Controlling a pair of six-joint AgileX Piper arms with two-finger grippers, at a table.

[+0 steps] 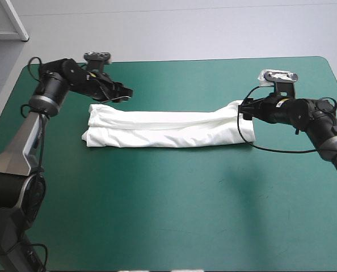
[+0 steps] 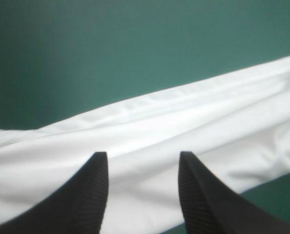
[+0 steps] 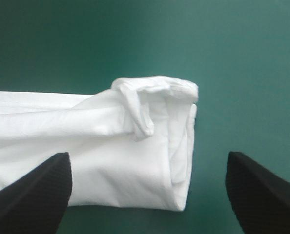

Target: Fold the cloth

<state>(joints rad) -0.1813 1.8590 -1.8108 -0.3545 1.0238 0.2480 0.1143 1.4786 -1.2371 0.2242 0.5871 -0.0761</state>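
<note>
Lying lengthwise across the middle of the teal-green desk [image 1: 157, 215], the T-shirt [image 1: 163, 129] is seen folded into a long narrow band. The lengthwise folds are judged done and the crosswise folds not yet made. The left gripper [image 2: 143, 160] is held over the band's left end with fingers [image 2: 91, 195] spread and nothing pinched. The right gripper [image 3: 146, 155] is set at the bunched right end, spread wide and not gripping.

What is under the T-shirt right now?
The T-shirt, a long folded strip, lies directly on the teal-green cover, which is visible all around it. Anything beneath its layers is hidden.
</note>
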